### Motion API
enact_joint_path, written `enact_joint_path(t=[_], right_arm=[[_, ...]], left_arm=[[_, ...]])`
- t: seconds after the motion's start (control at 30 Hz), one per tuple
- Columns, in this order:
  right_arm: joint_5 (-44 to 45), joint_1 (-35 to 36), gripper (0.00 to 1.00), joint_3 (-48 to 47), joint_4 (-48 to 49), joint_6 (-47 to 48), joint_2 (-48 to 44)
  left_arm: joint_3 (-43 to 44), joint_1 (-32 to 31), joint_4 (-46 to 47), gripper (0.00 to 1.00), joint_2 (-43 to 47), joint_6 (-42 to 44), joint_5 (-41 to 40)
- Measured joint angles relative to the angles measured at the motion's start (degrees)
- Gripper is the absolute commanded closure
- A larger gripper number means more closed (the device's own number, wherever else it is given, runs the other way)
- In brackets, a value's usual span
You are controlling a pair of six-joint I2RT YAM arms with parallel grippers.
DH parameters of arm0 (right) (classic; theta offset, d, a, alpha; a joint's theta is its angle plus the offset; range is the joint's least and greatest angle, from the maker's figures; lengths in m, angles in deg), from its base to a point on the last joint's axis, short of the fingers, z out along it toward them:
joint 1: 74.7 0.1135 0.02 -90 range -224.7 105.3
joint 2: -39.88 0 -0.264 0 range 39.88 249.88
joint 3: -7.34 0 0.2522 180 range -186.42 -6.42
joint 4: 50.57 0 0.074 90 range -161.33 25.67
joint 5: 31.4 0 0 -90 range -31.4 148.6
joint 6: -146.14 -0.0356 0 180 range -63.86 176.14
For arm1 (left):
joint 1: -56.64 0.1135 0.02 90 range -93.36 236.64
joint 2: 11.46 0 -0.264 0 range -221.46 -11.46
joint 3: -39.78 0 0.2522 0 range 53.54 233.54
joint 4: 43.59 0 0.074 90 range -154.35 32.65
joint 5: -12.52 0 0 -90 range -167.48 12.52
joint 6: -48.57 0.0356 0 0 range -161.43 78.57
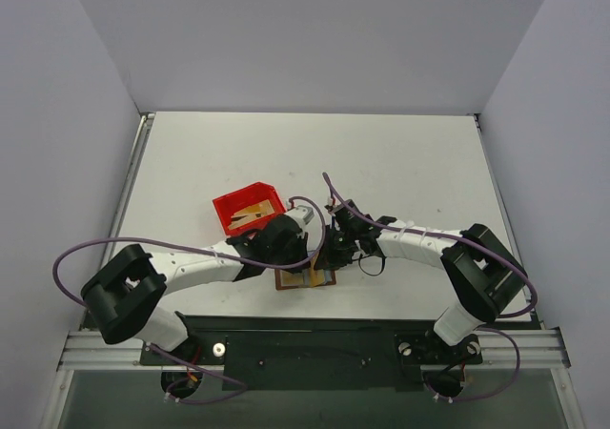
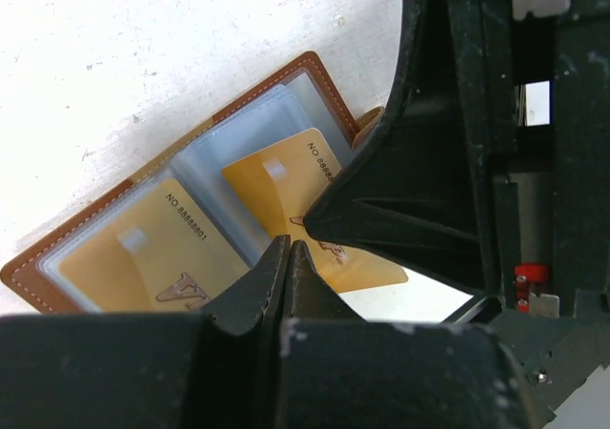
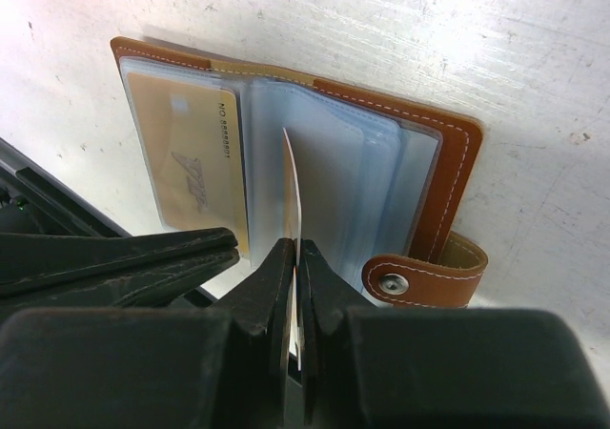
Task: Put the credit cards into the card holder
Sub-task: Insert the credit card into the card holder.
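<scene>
The brown card holder (image 3: pixel 459 167) lies open on the table, its light blue pockets facing up. It also shows in the top view (image 1: pixel 305 279) and the left wrist view (image 2: pixel 286 81). One gold card (image 3: pixel 186 157) sits in its left pocket (image 2: pixel 143 257). My right gripper (image 3: pixel 295 250) is shut on a second gold card (image 3: pixel 292 186), held edge-on with its far edge in the middle pockets; the same card shows in the left wrist view (image 2: pixel 286 186). My left gripper (image 2: pixel 289 248) is shut and empty, its tips low at the holder's near edge beside the right gripper (image 2: pixel 410 210).
A red plastic bin (image 1: pixel 229 221) with more gold cards (image 1: pixel 253 212) stands just behind and left of the holder. The holder's snap tab (image 3: pixel 419 278) sticks out at the near right. Both arms crowd close together over the holder near the table's front edge.
</scene>
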Motion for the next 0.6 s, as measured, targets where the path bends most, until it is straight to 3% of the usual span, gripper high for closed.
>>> enact_joint_path(t=[0.6], right_arm=[[-0.04,0.00,1.00,0.00,-0.02,0.04,0.11]], left_arm=[[0.07,-0.02,0.46,1.00,-5.25,0.96,-2.78]])
